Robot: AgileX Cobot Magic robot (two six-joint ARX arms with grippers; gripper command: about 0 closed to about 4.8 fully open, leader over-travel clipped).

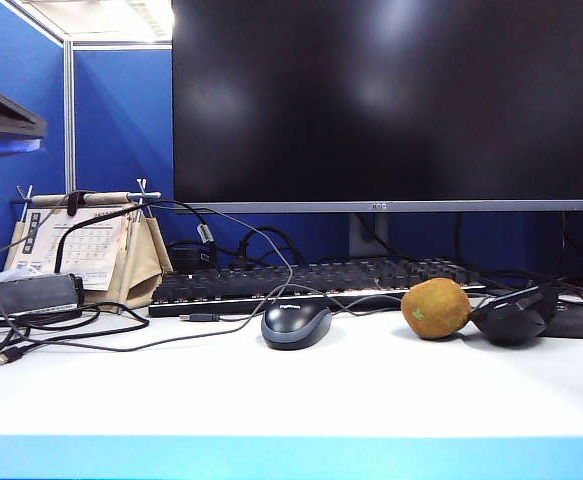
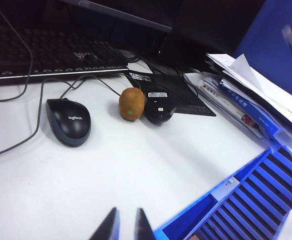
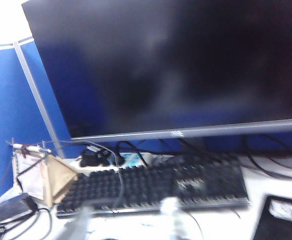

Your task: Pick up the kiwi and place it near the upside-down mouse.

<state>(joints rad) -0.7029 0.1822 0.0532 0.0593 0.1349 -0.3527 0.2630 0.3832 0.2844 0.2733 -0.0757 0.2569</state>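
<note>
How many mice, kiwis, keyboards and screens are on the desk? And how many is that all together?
Mice: 2, the blue-grey mouse and the upside-down mouse
Kiwis: 1, the kiwi, right beside the upside-down mouse
Keyboards: 1, the keyboard
Screens: 2, the big monitor and the black one at its right
Total: 6

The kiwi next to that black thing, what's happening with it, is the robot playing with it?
Nobody is holding it right now. The kiwi sits on the white desk, right beside the upside-down mouse, with the other mouse further off. The left gripper hangs empty above the desk's near edge. The right gripper is blurry, up by the keyboard, nothing in it.
</note>
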